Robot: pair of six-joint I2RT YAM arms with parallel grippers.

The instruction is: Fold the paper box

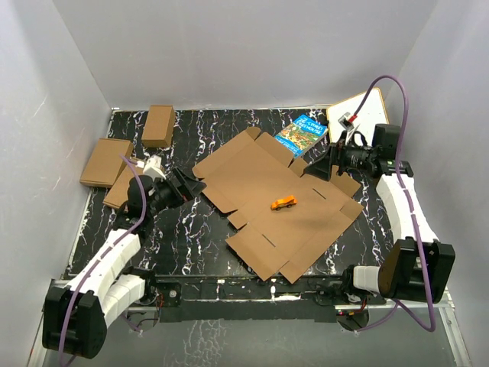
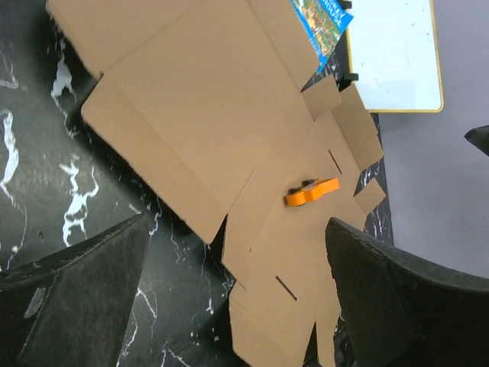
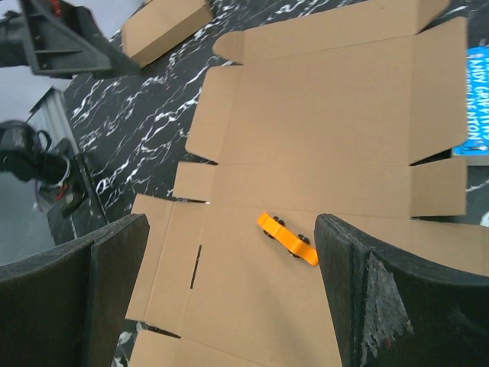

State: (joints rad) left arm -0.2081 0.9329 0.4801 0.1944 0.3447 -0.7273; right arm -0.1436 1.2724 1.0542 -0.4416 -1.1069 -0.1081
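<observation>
Starting at the near edge: both white arms rise from their bases onto the black, white-veined marble desk. Just beyond them comes the paper box, a large die-cut brown corrugated cardboard sheet with flaps and slots; it lies opened out flat in the middle of the desk, turned diamond-wise, one corner pointing at the near edge.

Out on the left, the left tool sits just beside the sheet's left corner, its two dark fingers spread wide apart and aimed across the cardboard; whether it touches the sheet, I cannot tell. A small orange toy car rests on the sheet, a little right of its middle; both wrist views frame it between their own fingers.

Farther back on the right, the right tool is over the sheet's far-right flaps, fingers likewise wide apart. Just beyond it lies a blue paperback book, meeting the sheet's far edge; which one lies on top I cannot tell.

Over at the left edge sits a flat brown folded cardboard box; farther back is a smaller brown folded cardboard box. Last, in the far right corner, a white board with a tan rim.
</observation>
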